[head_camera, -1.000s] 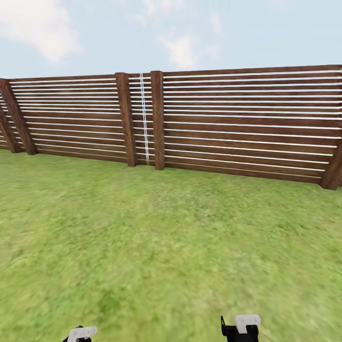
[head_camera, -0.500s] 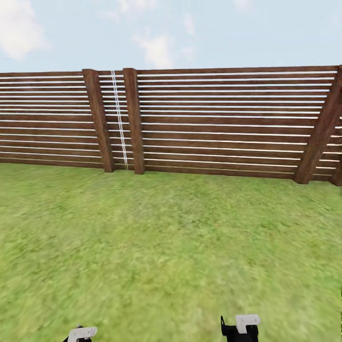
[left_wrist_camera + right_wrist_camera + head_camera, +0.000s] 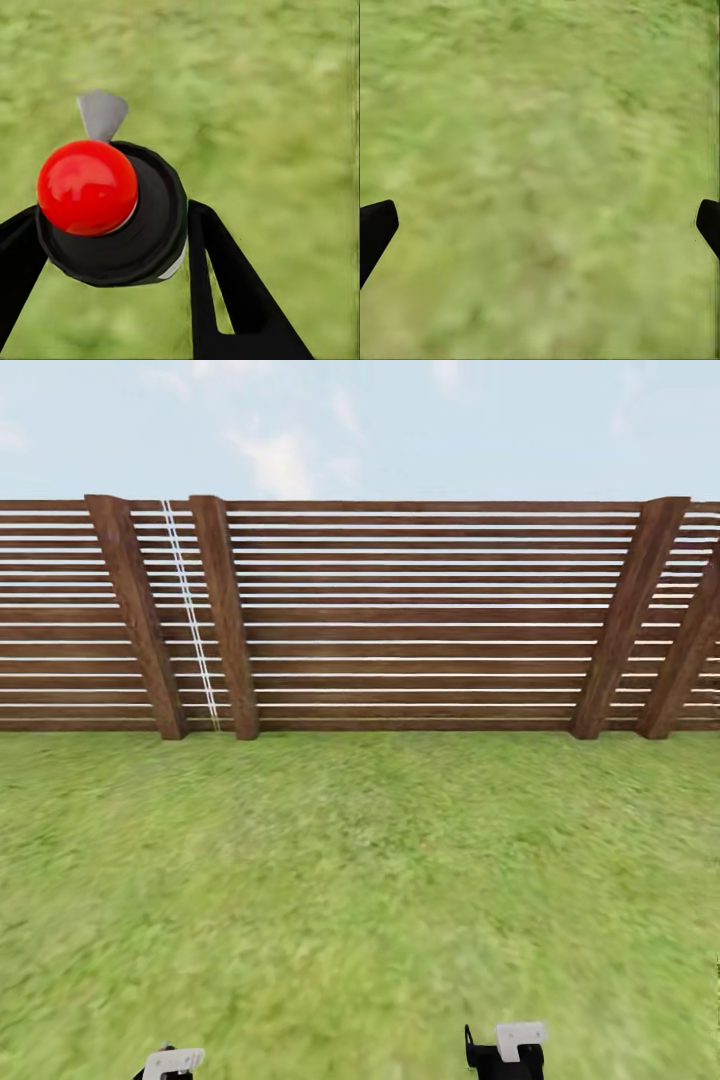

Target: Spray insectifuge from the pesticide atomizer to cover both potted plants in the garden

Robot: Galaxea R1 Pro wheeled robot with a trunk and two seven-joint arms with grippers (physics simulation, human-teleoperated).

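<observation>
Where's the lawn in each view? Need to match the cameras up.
Head view: the lawn takes the lower half, from the foot of the wooden fence down to the left gripper and right gripper at the bottom edge.
Left wrist view: backdrop behind the pesticide atomizer held between black fingers.
Right wrist view: backdrop between the spread fingertips.
Shared landmark: the grass itself.
</observation>
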